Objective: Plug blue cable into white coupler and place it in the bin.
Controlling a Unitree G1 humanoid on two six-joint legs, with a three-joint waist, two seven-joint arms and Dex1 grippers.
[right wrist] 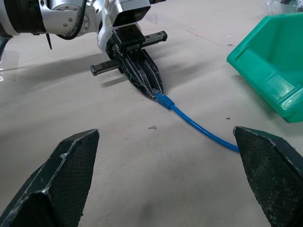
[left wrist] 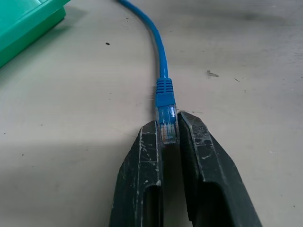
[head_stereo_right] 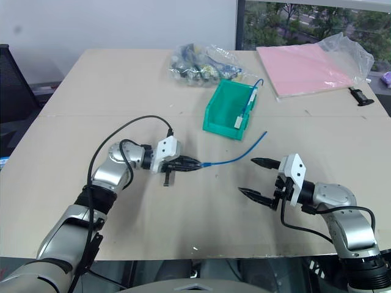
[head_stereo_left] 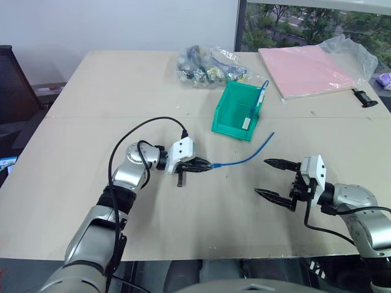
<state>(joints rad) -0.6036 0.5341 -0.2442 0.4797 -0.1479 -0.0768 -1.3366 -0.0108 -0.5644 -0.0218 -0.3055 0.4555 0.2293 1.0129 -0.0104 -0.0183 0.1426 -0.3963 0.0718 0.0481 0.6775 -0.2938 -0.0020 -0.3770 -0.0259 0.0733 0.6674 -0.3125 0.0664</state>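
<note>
The blue cable [head_stereo_left: 244,157] lies on the table and curves from the middle toward the bin [head_stereo_left: 227,113], a teal tub just beyond it. My left gripper [head_stereo_left: 208,165] is shut on the cable's clear plug [left wrist: 168,125], low over the table. To its right, my right gripper [head_stereo_left: 261,176] stands open with nothing between its fingers, a short way from the cable's free end. Inside the bin lies a white coupler [head_stereo_left: 246,123], with a second blue cable [head_stereo_left: 260,97] rising over the bin's rim.
A clear bag of mixed cables [head_stereo_left: 208,64] lies behind the bin. A pink pad in clear plastic [head_stereo_left: 305,70] sits at the back right, with a small black object [head_stereo_left: 365,97] beside it. A dark chair [head_stereo_left: 9,79] stands off the table's left side.
</note>
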